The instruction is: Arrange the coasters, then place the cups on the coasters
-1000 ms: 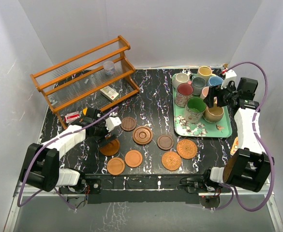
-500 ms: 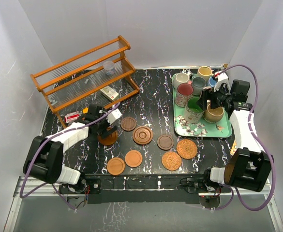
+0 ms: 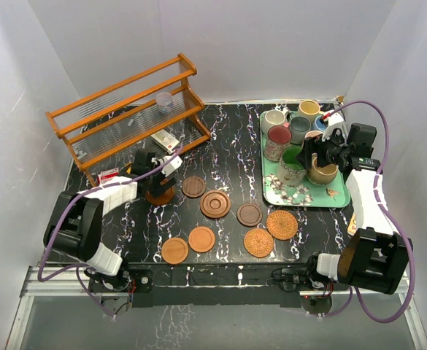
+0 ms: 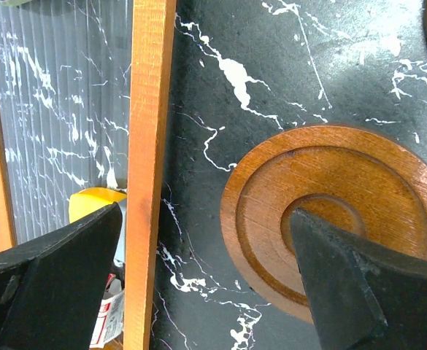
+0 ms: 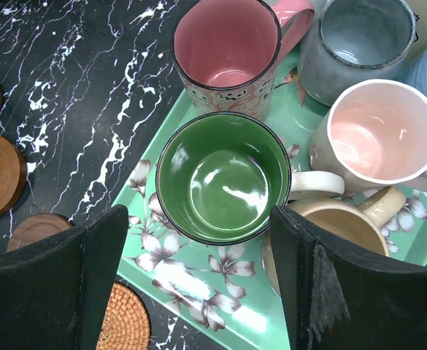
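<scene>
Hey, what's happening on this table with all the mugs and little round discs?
Two robot arms are setting out coasters for mugs. The left pincer hangs open over a rimmed wooden coaster beside the wooden rack, not gripping it. The right pincer hangs open above the green mug on the tray. Every mug sits on the tray; no coaster carries one yet.

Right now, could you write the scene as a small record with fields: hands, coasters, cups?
left hand: open, over a rimmed wooden coaster, not gripping it
right hand: open, above the green mug, one jaw to each side
coasters: eight flat on the table, two of them wicker
cups: all on the floral tray, none on a coaster
</scene>
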`<state>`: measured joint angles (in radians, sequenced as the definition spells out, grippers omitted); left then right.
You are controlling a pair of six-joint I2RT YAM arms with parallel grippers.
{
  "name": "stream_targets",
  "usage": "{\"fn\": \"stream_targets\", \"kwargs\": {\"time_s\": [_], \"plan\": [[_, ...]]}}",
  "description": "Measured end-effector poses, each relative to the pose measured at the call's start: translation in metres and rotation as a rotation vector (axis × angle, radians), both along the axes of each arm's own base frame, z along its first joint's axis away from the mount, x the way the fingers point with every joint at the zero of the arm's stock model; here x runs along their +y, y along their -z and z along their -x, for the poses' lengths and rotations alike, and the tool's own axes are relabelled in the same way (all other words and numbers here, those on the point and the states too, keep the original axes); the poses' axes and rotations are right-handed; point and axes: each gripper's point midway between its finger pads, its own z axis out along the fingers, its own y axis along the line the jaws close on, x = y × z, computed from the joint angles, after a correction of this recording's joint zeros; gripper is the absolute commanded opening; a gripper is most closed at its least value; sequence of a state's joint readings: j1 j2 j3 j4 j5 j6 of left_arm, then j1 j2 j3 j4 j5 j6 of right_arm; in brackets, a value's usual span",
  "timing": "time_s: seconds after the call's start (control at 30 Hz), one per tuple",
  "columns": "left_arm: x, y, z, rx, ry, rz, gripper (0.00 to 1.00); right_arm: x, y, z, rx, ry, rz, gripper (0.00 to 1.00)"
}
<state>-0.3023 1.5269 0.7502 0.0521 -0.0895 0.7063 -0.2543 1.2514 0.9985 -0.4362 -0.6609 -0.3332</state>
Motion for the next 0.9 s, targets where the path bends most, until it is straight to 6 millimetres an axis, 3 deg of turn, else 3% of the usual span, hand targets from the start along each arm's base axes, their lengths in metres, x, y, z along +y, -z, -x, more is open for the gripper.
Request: {"fn": "stream_targets", "kwargs": {"time_s": [0.3, 0.53, 0.9], "plan": [[0.006, 0.001, 0.005, 0.072, -0.041, 0.074, 0.99, 0.000, 0.000, 0.000, -0.001, -0.001, 0.001, 0.78], [0.002, -0.017, -0.001, 0.114, -0.069, 0.241, 0.94, 0.001, 0.006, 0.002, 0.014, -0.001, -0.003, 0.78], [0.041, -0.014, -0.002, 0.104, -0.095, 0.183, 0.82, 0.000, 0.014, 0.001, 0.034, -0.004, -0.004, 0.79]]}}
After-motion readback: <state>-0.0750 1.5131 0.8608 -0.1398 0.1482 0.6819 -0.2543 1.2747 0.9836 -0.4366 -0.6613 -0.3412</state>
